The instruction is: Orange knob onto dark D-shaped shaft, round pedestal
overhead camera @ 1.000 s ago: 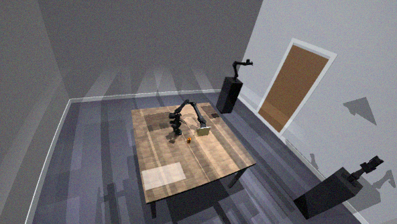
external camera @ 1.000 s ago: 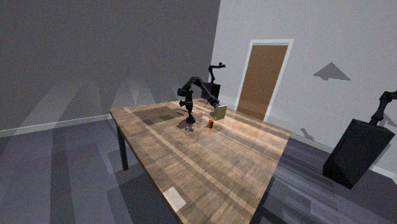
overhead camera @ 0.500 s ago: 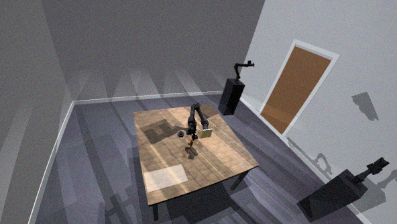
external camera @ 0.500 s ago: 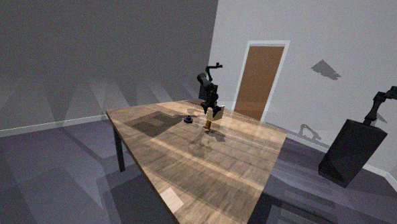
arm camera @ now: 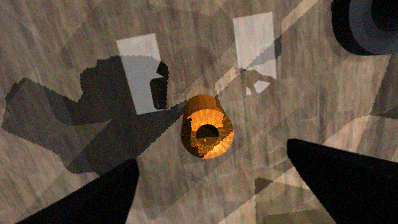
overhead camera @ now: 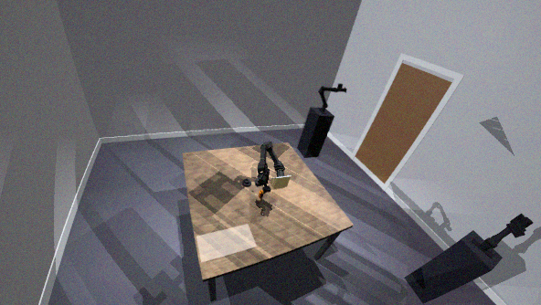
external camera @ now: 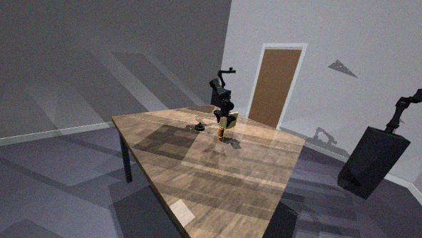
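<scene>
The orange knob (overhead camera: 260,194) (external camera: 221,132) (arm camera: 220,145) stands upright on the table. In the wrist view its hole faces the camera, and the hole's dark part looks half-round, with the straight edge toward the bottom of the view. My gripper (overhead camera: 264,188) (external camera: 223,122) (arm camera: 212,156) is open and empty above the knob, one finger to either side of it in the wrist view. The dark round pedestal (overhead camera: 247,183) (external camera: 199,127) (arm camera: 359,30) stands a short way off, cut off at the wrist view's top right. The shaft's flat side cannot be made out.
A pale yellowish panel (overhead camera: 281,183) (external camera: 233,120) stands upright beside the arm. A pale patch (overhead camera: 226,243) (external camera: 182,212) lies near an edge of the wooden table (overhead camera: 302,219) (external camera: 249,192). Black stands (overhead camera: 315,132) (external camera: 372,162) with other arms are off the table.
</scene>
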Robot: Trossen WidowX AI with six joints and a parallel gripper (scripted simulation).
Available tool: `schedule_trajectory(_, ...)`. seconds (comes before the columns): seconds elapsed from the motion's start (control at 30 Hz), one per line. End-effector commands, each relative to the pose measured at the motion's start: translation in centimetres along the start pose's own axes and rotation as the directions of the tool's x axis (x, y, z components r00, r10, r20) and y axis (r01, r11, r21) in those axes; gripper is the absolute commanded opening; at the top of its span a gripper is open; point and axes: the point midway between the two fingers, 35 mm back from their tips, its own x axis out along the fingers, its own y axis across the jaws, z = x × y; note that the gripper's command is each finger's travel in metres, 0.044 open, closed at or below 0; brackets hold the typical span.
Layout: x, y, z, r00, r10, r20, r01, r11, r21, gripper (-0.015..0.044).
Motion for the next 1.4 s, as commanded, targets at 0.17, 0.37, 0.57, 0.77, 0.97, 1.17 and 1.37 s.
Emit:
schedule_trajectory(0.17,1.6,0.1,0.1,1.0,-0.005,0.003,0.005,1.0,-0.007,0.044)
schedule_trajectory(0.37,2.6,0.1,0.2,1.0,-0.005,0.004,0.005,1.0,-0.007,0.044)
schedule_trajectory(0.57,3.6,0.1,0.2,1.0,-0.004,0.004,0.005,1.0,-0.007,0.044)
schedule_trajectory(0.77,4.6,0.1,0.2,1.0,-0.005,0.004,0.005,1.0,-0.007,0.044)
schedule_trajectory(0.97,5.5,0.1,0.3,1.0,-0.005,0.004,0.005,1.0,-0.007,0.044)
schedule_trajectory(1.17,6.5,0.1,0.2,1.0,-0.006,0.004,0.006,1.0,-0.007,0.044)
schedule_trajectory(1.37,7.5,0.0,0.2,1.0,-0.007,0.004,0.007,1.0,-0.006,0.044)
